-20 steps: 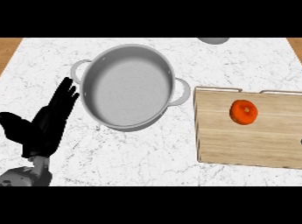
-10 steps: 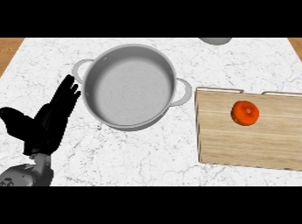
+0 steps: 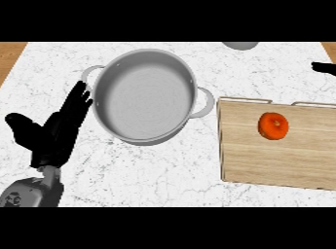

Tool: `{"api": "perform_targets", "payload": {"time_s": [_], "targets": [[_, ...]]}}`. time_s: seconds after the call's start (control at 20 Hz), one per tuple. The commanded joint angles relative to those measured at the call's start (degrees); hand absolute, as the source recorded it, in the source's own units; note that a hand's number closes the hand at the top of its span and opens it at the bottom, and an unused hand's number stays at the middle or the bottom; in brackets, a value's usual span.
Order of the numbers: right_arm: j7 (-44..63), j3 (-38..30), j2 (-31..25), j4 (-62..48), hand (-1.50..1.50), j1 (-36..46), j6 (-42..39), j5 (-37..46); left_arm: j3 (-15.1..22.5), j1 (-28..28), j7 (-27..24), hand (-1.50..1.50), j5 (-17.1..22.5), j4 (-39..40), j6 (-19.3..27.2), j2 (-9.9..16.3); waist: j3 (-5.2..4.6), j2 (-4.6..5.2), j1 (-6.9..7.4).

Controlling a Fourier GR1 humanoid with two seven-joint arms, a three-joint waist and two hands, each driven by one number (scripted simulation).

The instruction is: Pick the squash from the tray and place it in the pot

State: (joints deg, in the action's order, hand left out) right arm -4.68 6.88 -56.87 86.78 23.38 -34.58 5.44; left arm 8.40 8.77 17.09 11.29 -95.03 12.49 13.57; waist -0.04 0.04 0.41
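The orange squash (image 3: 273, 126) lies on the wooden tray (image 3: 285, 160), apart from both hands. Left of the tray stands the grey pot (image 3: 143, 96). No writing is legible anywhere. The left hand (image 3: 54, 133) rests beside the pot, fingers straight, holding nothing. The right hand (image 3: 333, 70) shows at the right edge; I cannot tell its fingers' state. A white marble counter (image 3: 163, 170) carries everything.

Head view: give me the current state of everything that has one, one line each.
squash: lying on the tray, not held.
tray: flat on the counter, right of the pot.
pot: upright, no lid, nothing inside.
left hand: open, fingers straight, beside the pot, holding nothing.
right hand: only a dark part at the right edge, fingers unreadable.
grey object: at the top edge, mostly cut off.
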Motion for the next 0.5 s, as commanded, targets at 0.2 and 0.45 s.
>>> {"api": "perform_targets", "payload": {"time_s": [0.2,0.45], "targets": [[2.07,2.79,4.90,-3.14,-1.50,0.69,-2.06,10.50,-1.99,-4.05,-0.30,0.00,0.88,-2.91,-3.33,0.63,0.04,-0.03,0.21],[2.28,2.68,7.41,-3.67,-1.50,-0.47,-2.14,16.91,-2.21,0.29,1.44,0.00,-1.80,-0.88,-1.72,-1.46,0.05,0.00,-0.21]]}}
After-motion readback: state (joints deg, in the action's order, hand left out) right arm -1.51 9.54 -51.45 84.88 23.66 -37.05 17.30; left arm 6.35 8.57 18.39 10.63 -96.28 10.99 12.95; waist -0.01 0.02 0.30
